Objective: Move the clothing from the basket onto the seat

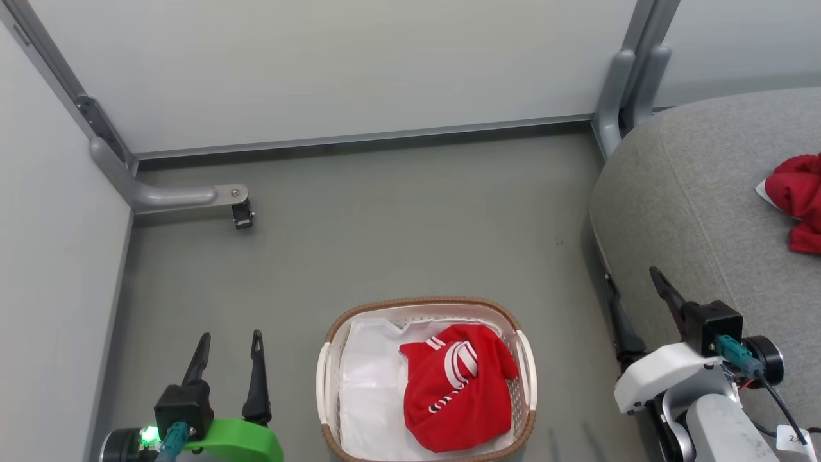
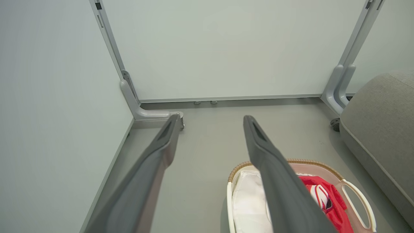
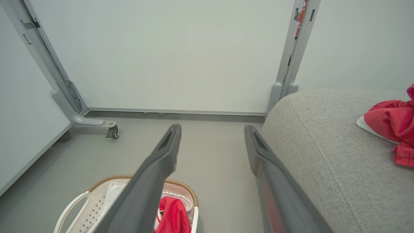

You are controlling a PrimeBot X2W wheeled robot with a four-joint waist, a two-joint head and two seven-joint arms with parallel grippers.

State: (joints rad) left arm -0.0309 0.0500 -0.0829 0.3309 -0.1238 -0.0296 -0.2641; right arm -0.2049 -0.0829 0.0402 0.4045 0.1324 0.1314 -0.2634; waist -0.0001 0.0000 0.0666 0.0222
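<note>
The white basket (image 1: 332,372) with its brown rim stands on the floor at the bottom middle of the head view. Inside it a red garment (image 1: 455,385) with white stripes lies on the white liner (image 1: 369,378). A second red garment (image 1: 795,192) rests on the grey seat (image 1: 693,205) at the right. My left gripper (image 1: 229,339) is open, empty, left of the basket. My right gripper (image 1: 632,285) is open and empty, between basket and seat. The wrist views show the basket (image 2: 352,187) (image 3: 74,204), the garment in it (image 2: 336,207) (image 3: 173,216), and the seat's garment (image 3: 391,126).
Pale partition panels on grey metal legs close off the back and left. A leg with a caster (image 1: 242,215) juts onto the floor at the left; another post (image 1: 625,90) stands by the seat's corner. Grey floor (image 1: 410,231) lies open beyond the basket.
</note>
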